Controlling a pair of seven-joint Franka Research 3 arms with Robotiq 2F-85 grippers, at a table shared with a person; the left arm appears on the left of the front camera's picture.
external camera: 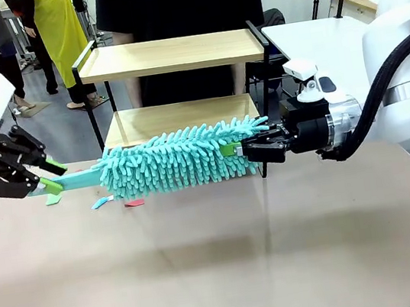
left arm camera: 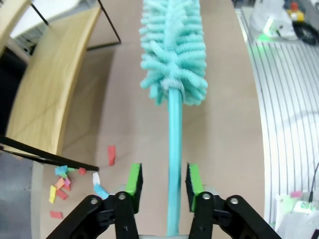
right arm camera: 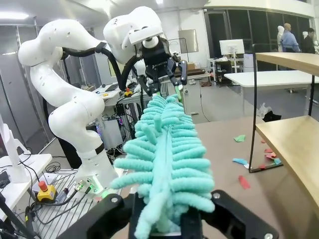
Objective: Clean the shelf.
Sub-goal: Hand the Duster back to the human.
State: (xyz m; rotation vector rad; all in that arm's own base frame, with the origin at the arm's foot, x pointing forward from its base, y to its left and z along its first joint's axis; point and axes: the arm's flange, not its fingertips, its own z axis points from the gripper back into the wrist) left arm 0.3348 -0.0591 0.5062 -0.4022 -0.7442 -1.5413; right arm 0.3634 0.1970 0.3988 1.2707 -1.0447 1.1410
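Note:
A teal fluffy duster (external camera: 179,159) hangs level above the brown table, in front of the shelf (external camera: 171,54), a two-tier wooden rack in a black frame. My right gripper (external camera: 256,146) is shut on the duster's fluffy head end. At the other end, my left gripper (external camera: 48,177) stands open around the thin teal handle (left arm camera: 173,149), with a gap between each green pad and the handle. In the right wrist view the duster head (right arm camera: 164,164) rises from my right gripper (right arm camera: 167,221) toward the left gripper (right arm camera: 162,82).
Small coloured paper scraps (external camera: 103,202) lie on the table by the shelf's left foot, seen as scraps (left arm camera: 62,181) in the left wrist view. A person in black (external camera: 175,3) stands behind the shelf. A white table (external camera: 326,35) is at the right.

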